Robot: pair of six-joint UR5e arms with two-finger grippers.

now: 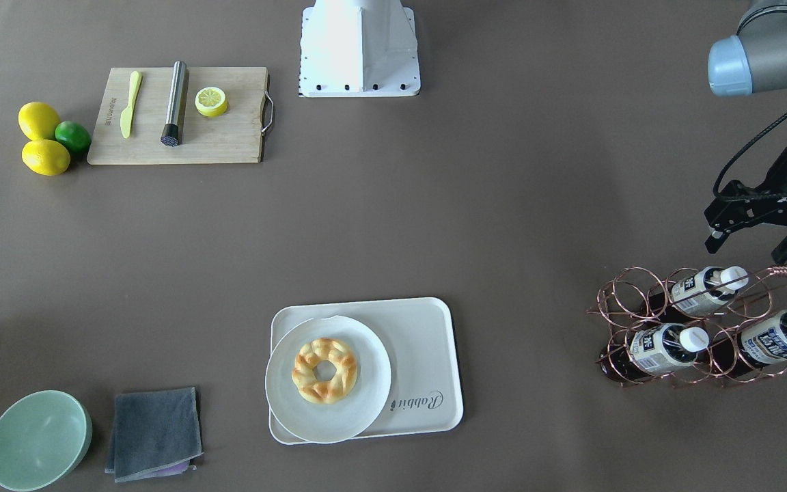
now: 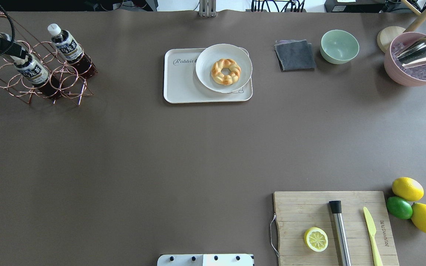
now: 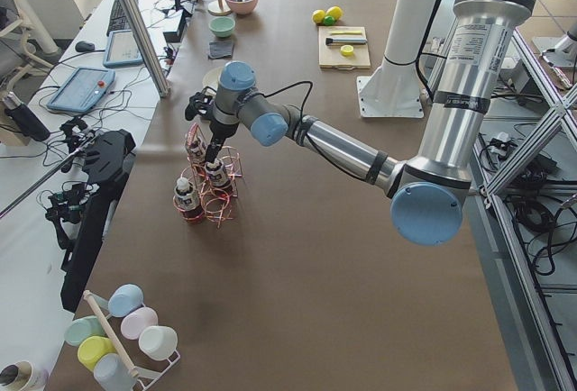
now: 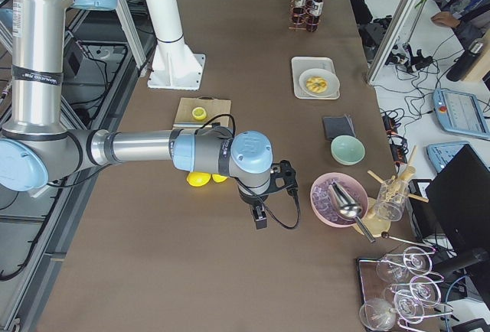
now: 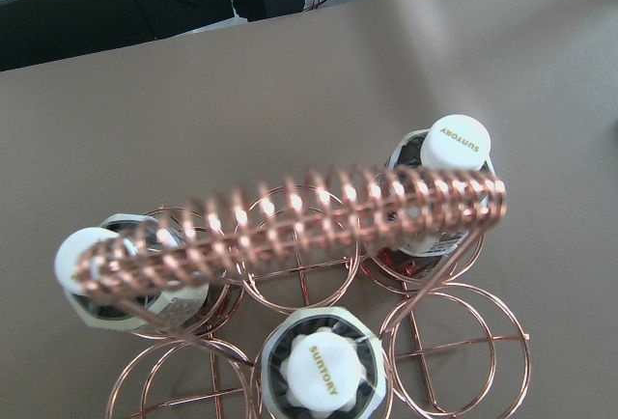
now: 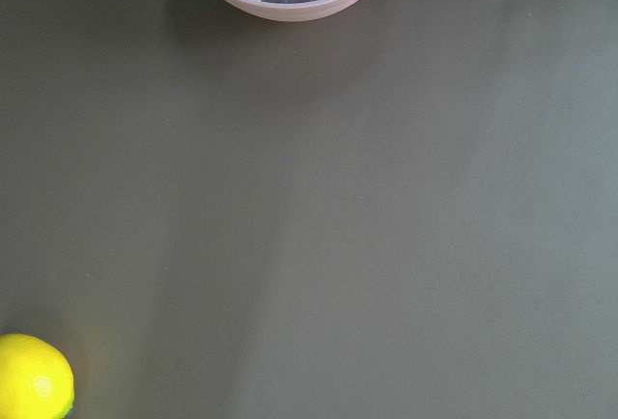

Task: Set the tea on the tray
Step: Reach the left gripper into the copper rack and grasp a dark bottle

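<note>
Overhead exterior — tea [image 2: 69, 45] off tray [image 2: 183, 84]

The tea bottles [image 1: 697, 292] show dark reddish-brown liquid, white caps and white-and-blue printed labels. The wire rack [image 5: 290, 231] is copper-coloured. The tray [image 1: 427, 342] is off-white with grey "Rabbit" script. The plate [image 1: 284, 403] is white, the doughnut [image 1: 305, 383] golden-brown, the bowl [image 1: 38, 441] mint green, the folded cloth [image 1: 154, 430] dark grey.
</note>
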